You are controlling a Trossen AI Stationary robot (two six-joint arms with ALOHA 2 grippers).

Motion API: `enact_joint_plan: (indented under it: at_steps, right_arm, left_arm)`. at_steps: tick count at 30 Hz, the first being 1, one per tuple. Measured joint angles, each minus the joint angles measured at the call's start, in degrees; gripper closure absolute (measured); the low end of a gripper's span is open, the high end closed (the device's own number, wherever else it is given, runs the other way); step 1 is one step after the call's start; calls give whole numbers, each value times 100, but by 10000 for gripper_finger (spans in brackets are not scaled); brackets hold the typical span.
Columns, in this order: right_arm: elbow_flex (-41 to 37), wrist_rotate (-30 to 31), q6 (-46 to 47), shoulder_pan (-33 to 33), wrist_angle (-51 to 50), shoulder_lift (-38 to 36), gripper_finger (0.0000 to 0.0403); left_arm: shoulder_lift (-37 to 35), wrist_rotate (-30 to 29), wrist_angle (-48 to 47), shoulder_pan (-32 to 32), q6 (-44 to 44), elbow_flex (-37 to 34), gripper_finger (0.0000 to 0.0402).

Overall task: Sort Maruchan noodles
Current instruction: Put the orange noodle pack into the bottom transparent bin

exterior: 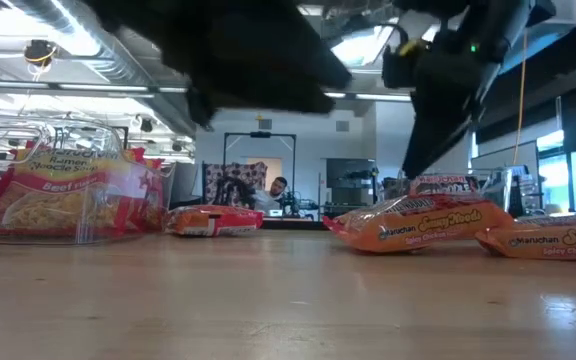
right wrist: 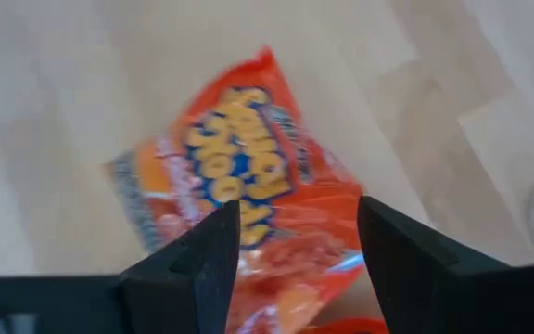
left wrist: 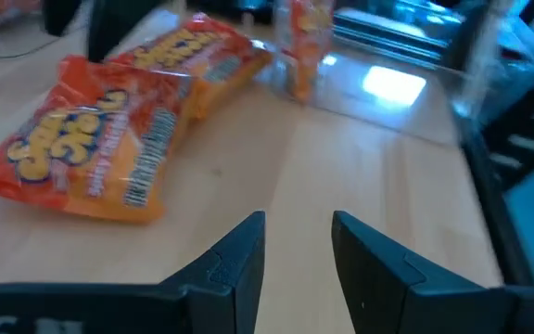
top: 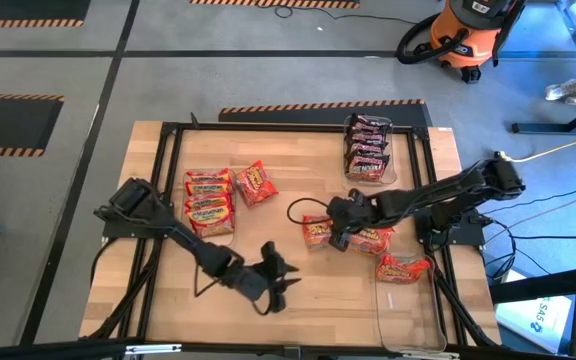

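Spread over a crinkly orange-red plastic noodle packet (right wrist: pixel 248 213), the right end effector (right wrist: pixel 295 250) hangs directly above it, pinching nothing; the left end effector (top: pixel 280 278), also parted, is in motion farther off.

Right gripper (top: pixel 330 232): partly laid over an orange packet (top: pixel 316 231) near the table's middle; the packet is not touched.
Left arm (exterior: pixel 238 55): blurred to a dark mass in the low view.
Clear bin (top: pixel 408 310) at the table's near right corner: walls barely made out, near end just inside the picture's edge.
Dark packets (top: pixel 366 146) in the far bin: print too small to be read.
Orange packet in right wrist view (right wrist: pixel 248 223): lower part hidden behind the fingers.
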Motion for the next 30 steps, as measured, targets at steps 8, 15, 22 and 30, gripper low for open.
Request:
enact_joint_plan:
  at_steps: [8, 15, 22, 30]
  right_arm:
    - [-40, 278, -10, 0, -67, 486, 206]
    - [-44, 22, 58, 4, -65, 714, 206]
    - [-44, -1155, 453, 262, 221, 714, 206]
    - [244, -1552, 292, 625, 383, 624, 206]
  left_arm:
    - [507, 437, 408, 626, -132, 154, 280]
    - [940, 652, 177, 987, -170, 266, 280]
    - [862, 380, -1002, 1109, -683, 262, 280]
    - [532, 415, -1433, 921, -987, 270, 280]
